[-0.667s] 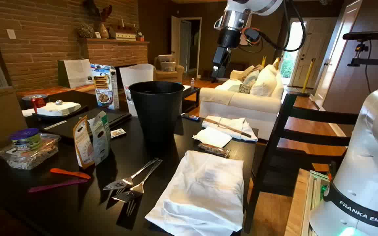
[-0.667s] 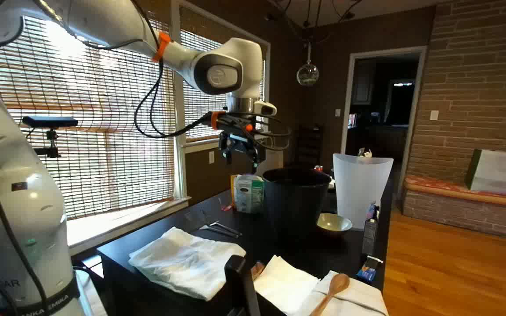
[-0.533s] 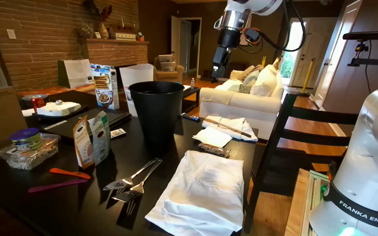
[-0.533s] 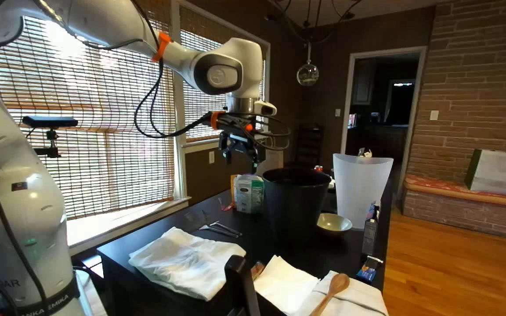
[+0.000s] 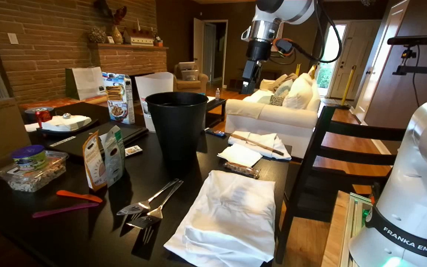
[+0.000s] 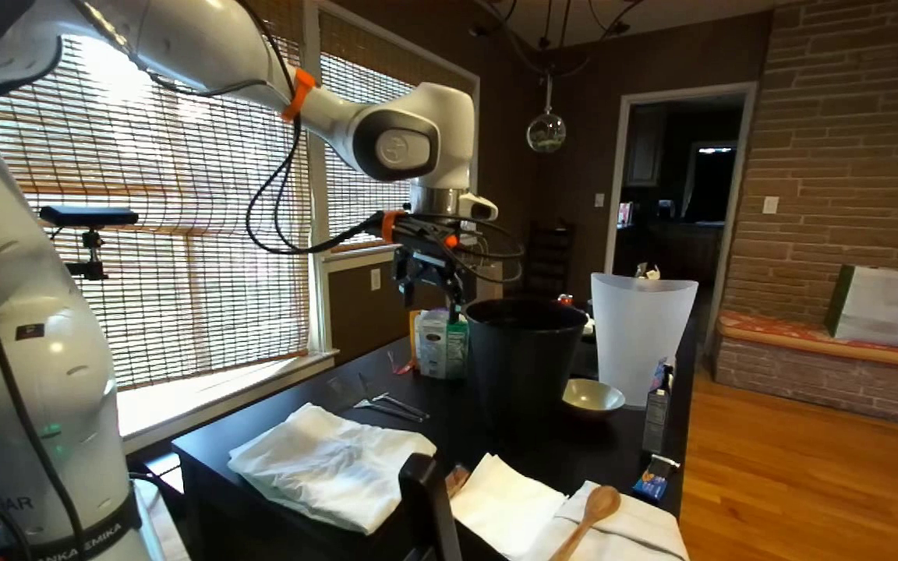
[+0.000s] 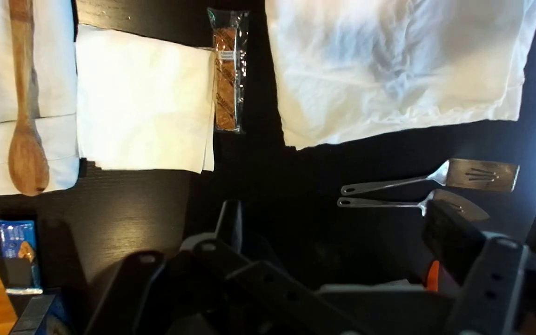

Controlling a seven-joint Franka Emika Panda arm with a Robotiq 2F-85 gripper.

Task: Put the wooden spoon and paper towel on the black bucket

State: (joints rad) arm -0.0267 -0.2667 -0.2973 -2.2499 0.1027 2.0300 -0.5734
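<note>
The wooden spoon (image 7: 28,158) lies on a folded white cloth (image 7: 58,139) at the table edge; it also shows in both exterior views (image 5: 260,145) (image 6: 597,510). The paper towel (image 7: 142,100), a small flat white sheet, lies beside that cloth, also in both exterior views (image 5: 240,155) (image 6: 505,502). The black bucket (image 5: 176,126) stands upright on the table, also in an exterior view (image 6: 525,366); in the wrist view I cannot tell it from the dark fingers. My gripper (image 7: 340,228) is open and empty, above the table beside the bucket's rim (image 6: 429,304).
A large folded white cloth (image 7: 398,70) lies near the robot. Two metal spatulas (image 7: 389,184), a wrapped bar (image 7: 226,79), a blue packet (image 7: 19,251), standing pouches (image 5: 102,159), a bowl (image 6: 592,395) and a white bin (image 6: 644,335) surround the bucket. A black chair (image 5: 354,128) stands at the edge.
The arm and gripper have moved down, and slightly right in an exterior view. The spoon, paper towel and bucket have not moved.
</note>
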